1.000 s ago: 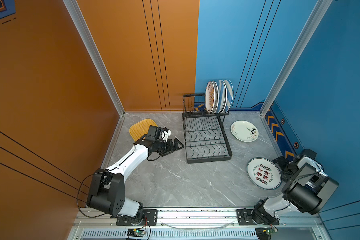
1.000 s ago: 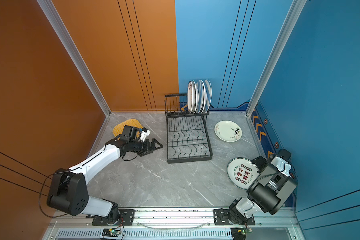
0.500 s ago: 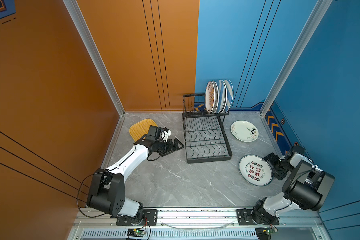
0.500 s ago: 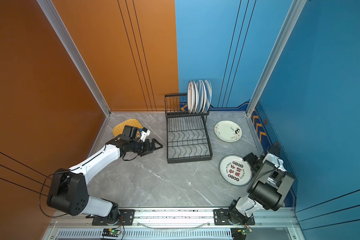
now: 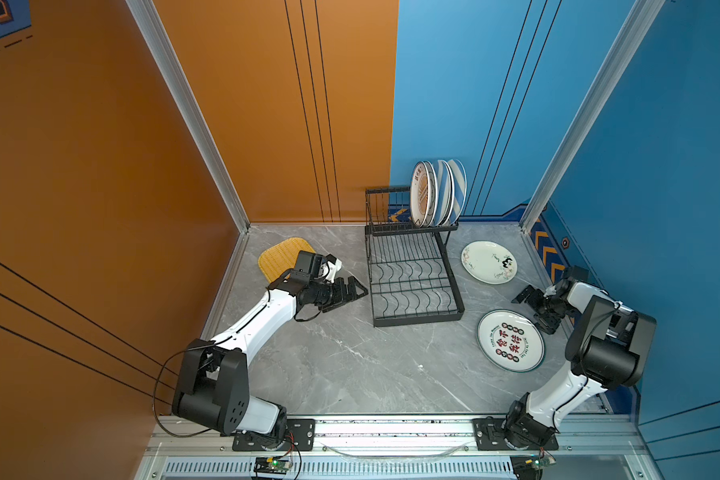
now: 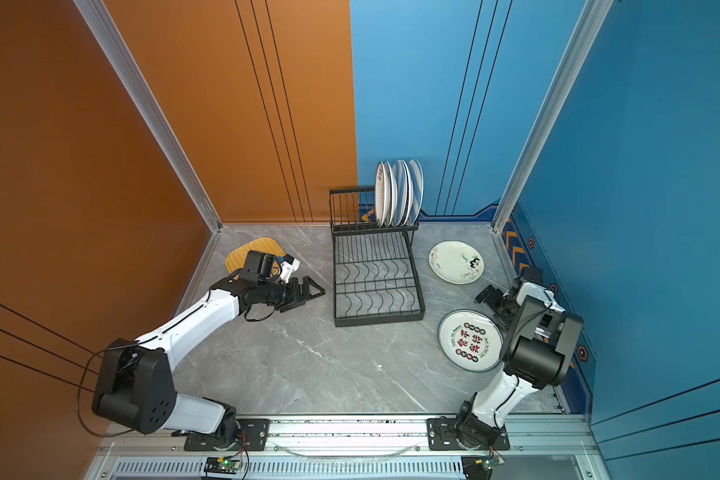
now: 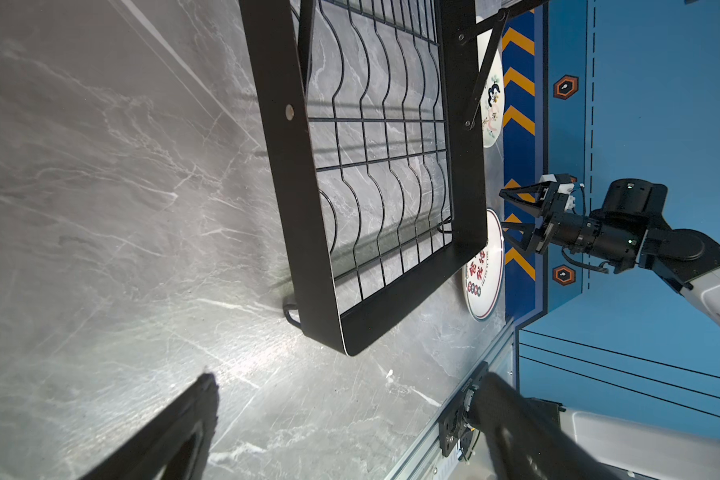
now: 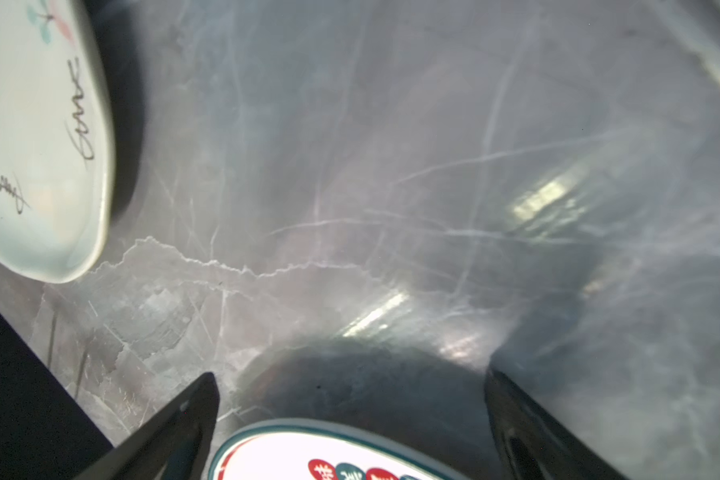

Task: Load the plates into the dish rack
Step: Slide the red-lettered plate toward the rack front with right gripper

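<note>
Round white plate with red characters (image 5: 510,340) lies flat on the grey marble worktop (image 5: 350,365), just beside the right tool (image 5: 535,311) — open and empty — well apart from the open left tool (image 5: 352,296).

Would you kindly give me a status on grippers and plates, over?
Left gripper open, empty, beside dish rack. Right gripper open, empty, at red-character plate. Upright plates racked up top; floral plate, yellow woven plate flat on table. Path clear.

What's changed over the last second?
The red-character plate slid left, away from the blue wall, with the right gripper, which has since shifted toward the floral plate, jaws open throughout. Left gripper, rack, racked plates and yellow plate unchanged.
</note>
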